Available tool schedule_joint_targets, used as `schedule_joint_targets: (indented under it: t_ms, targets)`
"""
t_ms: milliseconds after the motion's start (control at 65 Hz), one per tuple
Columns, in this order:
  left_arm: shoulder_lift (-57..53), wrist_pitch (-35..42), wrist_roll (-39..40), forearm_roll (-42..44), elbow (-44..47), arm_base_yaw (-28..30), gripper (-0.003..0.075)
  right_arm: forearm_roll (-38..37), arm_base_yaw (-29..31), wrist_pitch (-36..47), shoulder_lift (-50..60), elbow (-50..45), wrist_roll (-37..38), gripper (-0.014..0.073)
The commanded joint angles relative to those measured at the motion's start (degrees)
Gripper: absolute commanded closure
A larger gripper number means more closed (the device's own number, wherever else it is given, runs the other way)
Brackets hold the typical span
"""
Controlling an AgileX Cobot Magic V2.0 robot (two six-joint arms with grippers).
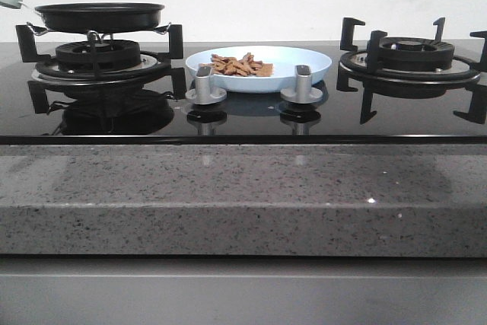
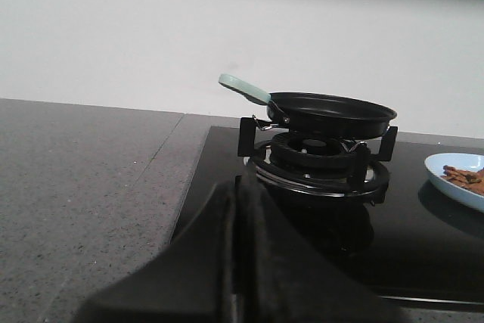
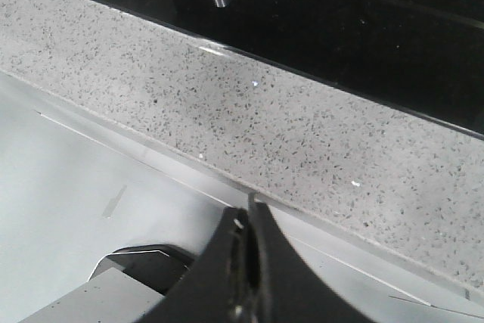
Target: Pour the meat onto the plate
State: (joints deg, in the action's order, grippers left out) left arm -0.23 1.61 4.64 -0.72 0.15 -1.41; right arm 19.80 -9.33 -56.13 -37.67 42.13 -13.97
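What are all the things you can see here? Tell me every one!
frying pan: one, black with a pale green handle, on the left burner.
burners: two, black, at the left and right of the stove.
plate: one, pale blue-white, on the glass between the burners.
meat: one heap of reddish-brown pieces, on the plate.
knobs: two, silver, in front of the plate.
stove top: one, glossy black glass.
counter: one, speckled grey stone.
left pincer: black, shut, holding nothing.
right pincer: black, shut, holding nothing.
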Motion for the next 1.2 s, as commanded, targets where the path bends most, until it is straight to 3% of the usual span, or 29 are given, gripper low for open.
schedule_joint_targets:
  t_ms: [0, 616, 677, 816, 1016, 1185]
  targets:
    - [-0.9, 4.2, 0.6, -0.5, 0.4, -0.1, 0.0741, 1.2, 0.1, 2.5, 0.2, 1.5, -0.1, 0.0708]
    - [-0.9, 4.2, 0.6, -0.5, 0.4, -0.1, 0.0741, 1.2, 0.1, 2.6, 0.3, 1.5, -0.1, 0.0708]
    - [-0.9, 4.2, 0.6, -0.5, 0.4, -0.1, 0.0741, -1.4, 0.4, 4.1, 1.5, 1.4, -0.1, 0.0708]
    - [-0.9, 4.2, 0.6, -0.5, 0.4, -0.1, 0.0741, -7.2, 2.4, 15.4, 7.5, -3.1, -0.1, 0.0708]
    - [-0.9, 4.2, 0.6, -0.5, 0.4, -0.1, 0.0741, -7.4, 6.1, 39.0, 19.9, -17.8, -0.1, 0.0708]
    - [-0.9, 4.2, 0.6, -0.5, 0.4, -0.1, 0.0741, -7.4, 7.8, 46.8, 30.2, -29.3, -0.1, 0.0708]
